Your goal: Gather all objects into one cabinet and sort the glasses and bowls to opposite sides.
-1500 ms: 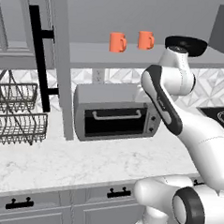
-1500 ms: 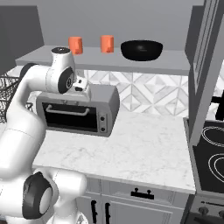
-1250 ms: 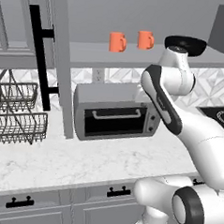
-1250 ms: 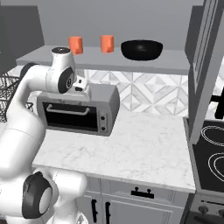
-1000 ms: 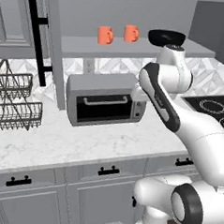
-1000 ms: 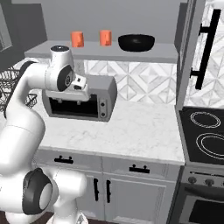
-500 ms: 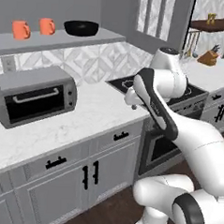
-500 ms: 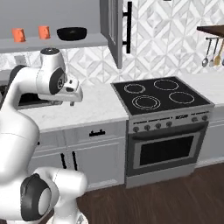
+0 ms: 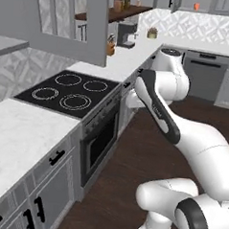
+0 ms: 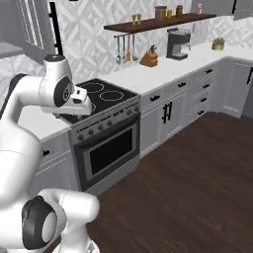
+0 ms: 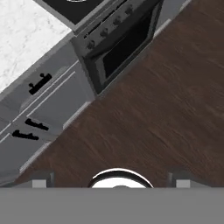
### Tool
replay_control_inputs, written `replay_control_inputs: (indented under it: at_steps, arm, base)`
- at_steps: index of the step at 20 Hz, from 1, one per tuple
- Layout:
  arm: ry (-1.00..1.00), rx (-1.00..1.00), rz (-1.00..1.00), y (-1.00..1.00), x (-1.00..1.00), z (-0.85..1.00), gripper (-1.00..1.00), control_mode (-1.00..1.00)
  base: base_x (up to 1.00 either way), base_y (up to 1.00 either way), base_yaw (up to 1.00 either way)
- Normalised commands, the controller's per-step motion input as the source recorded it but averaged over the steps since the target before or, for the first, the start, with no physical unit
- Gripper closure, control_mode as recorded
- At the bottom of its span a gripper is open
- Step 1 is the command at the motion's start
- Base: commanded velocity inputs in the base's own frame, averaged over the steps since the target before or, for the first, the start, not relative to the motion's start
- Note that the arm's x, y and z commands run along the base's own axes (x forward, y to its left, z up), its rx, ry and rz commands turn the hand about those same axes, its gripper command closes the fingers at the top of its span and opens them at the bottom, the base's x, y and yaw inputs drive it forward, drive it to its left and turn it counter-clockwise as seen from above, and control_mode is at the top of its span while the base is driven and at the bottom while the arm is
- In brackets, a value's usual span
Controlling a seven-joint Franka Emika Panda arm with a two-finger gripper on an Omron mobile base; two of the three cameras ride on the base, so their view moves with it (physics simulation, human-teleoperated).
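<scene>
My gripper [image 11: 112, 181] hangs over the dark wood floor in front of the oven. It is open; its two fingertips [image 11: 42, 180] stand far apart with nothing between them. The hand [image 9: 132, 99] sits by the stove's front edge, seen from the other side too [image 10: 81, 105]. The wall cabinet's door [image 9: 69, 22] with its long black bar handle [image 10: 55, 21] stands at the upper left. A grey corner of its shelf [image 9: 7, 44] shows there. Far off, high in the corner, sits a tiny orange thing [image 9: 196, 6], too small to identify. The black bowl and the orange mugs on the shelf are out of view.
A black stove top [image 9: 65, 92] with an oven [image 10: 105, 148] below sits in the white counter [image 9: 19, 130]. Farther along stand a knife block [image 10: 148, 59], a coffee machine [image 10: 177, 43] and a potted succulent [image 10: 217, 44]. Wood floor [image 10: 188, 173] lies open to the right.
The base has swung to the right, so both base views shifted. The toaster oven and the shelf with mugs and bowl left the picture; stove and far counter came in.
</scene>
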Motion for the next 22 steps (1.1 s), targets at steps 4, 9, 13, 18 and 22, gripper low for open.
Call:
replay_control_inputs:
  at_steps: [4, 9, 13, 18, 22]
  arm:
    - [0.0, 0.0, 0.0, 0.0, 0.0, 0.0, -1.0, 1.0]
    - [0.0, 0.0, 0.0, 0.0, 0.0, 0.0, -1.0, 1.0]
    - [0.0, 0.0, 0.0, 0.0, 0.0, 0.0, -1.0, 1.0]
    - [0.0, 0.0, 0.0, 0.0, 0.0, 0.0, -1.0, 1.0]
    - [0.0, 0.0, 0.0, 0.0, 0.0, 0.0, -1.0, 1.0]
  base:
    - [0.01, -0.82, -0.71]
    - [0.6, -1.0, -0.55]
    - [1.0, -0.36, -0.12]
    - [1.0, 0.0, -0.01]
    - [1.0, 0.03, -0.08]
